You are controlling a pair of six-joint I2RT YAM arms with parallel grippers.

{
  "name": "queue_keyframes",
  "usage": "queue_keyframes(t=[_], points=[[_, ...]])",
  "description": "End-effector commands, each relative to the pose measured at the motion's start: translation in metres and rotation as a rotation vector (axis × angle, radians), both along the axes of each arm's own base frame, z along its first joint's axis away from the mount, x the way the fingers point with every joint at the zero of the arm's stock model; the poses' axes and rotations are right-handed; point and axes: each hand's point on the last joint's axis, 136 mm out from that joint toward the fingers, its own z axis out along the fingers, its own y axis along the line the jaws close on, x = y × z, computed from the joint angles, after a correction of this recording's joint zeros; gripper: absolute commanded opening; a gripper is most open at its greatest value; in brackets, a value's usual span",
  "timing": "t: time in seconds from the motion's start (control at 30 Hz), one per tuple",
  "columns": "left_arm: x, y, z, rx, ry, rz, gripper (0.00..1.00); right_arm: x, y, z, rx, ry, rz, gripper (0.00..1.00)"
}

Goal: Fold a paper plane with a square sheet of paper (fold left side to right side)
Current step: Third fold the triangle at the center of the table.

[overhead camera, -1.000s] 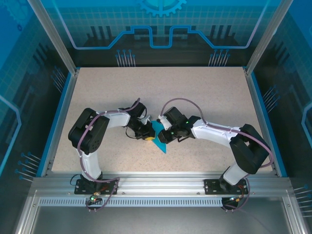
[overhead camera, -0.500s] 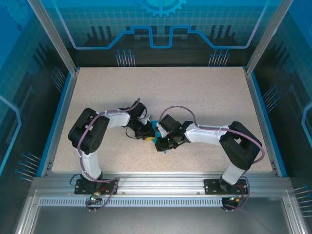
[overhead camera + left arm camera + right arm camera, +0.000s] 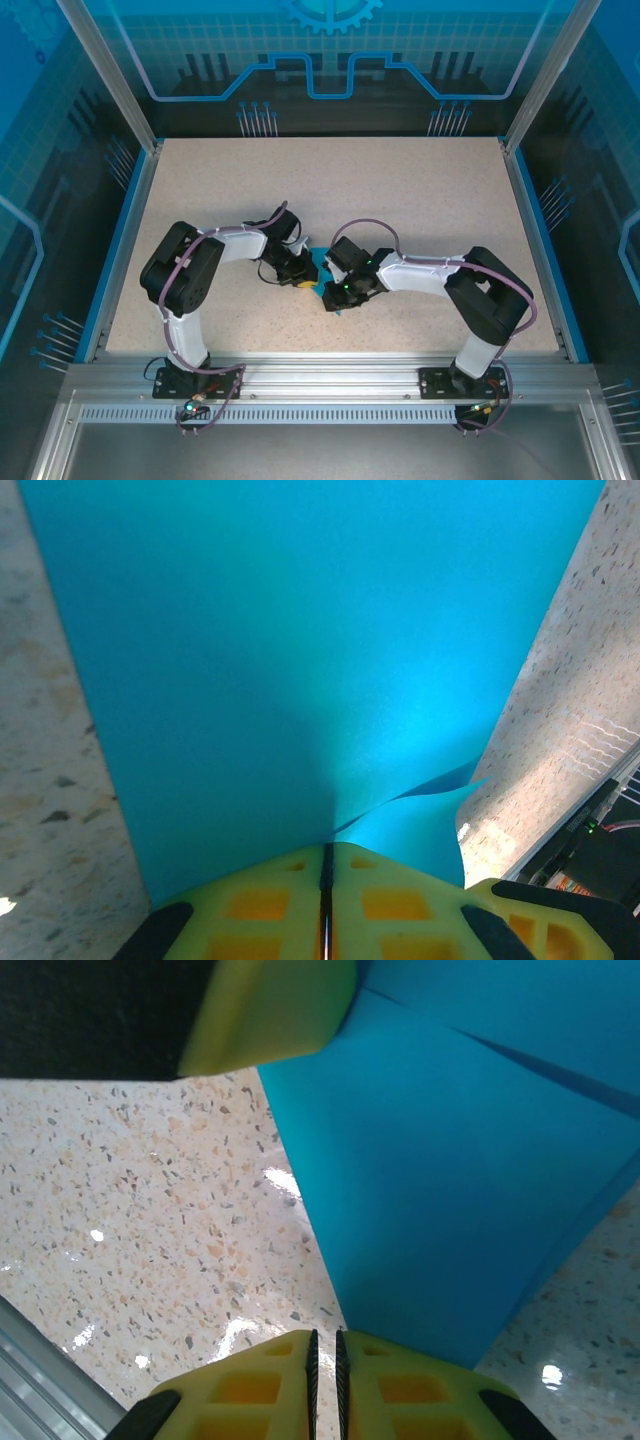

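Our right gripper (image 3: 325, 1335) has moved down and toward the front over the paper (image 3: 300, 660), jaws slightly open at its near tip (grip uncertain); our left gripper (image 3: 327, 848) pinches the edge mid-table, so we judge the tip is about to be gripped.

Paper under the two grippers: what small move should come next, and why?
Probably the right gripper should close its slightly open fingertips on the near tip of the paper to grip it. The left gripper, already shut, rests at the paper's left edge and seems able to pin it. A flap beside it stands slightly lifted.
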Motion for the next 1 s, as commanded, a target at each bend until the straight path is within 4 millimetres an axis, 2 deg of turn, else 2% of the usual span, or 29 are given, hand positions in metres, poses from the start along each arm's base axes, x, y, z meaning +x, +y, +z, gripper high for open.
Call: queue_keyframes(t=[0.0, 0.3, 0.4, 0.57, 0.73, 0.83, 0.97], points=[[-0.015, 0.017, -0.031, 0.125, 0.060, -0.004, 0.11, -0.003, -0.012, -0.011, -0.048, 0.039, -0.036, 0.15], [-0.012, 0.015, -0.027, 0.120, 0.051, -0.007, 0.11, -0.008, -0.019, -0.020, -0.062, 0.076, -0.073, 0.14], [-0.009, 0.013, -0.021, 0.108, 0.040, -0.008, 0.12, -0.016, -0.026, -0.030, -0.074, 0.107, -0.082, 0.14], [0.002, 0.006, 0.002, 0.079, -0.013, -0.020, 0.19, -0.022, -0.034, -0.038, -0.094, 0.134, -0.105, 0.12], [0.015, 0.001, 0.039, 0.033, -0.123, -0.020, 0.34, -0.026, -0.041, -0.043, -0.092, 0.153, -0.130, 0.09], [0.013, 0.003, 0.053, 0.013, -0.175, -0.016, 0.35, -0.028, -0.044, -0.045, -0.083, 0.159, -0.141, 0.07], [0.000, 0.007, 0.056, -0.005, -0.200, -0.018, 0.31, -0.029, -0.045, -0.046, -0.080, 0.163, -0.141, 0.04]])
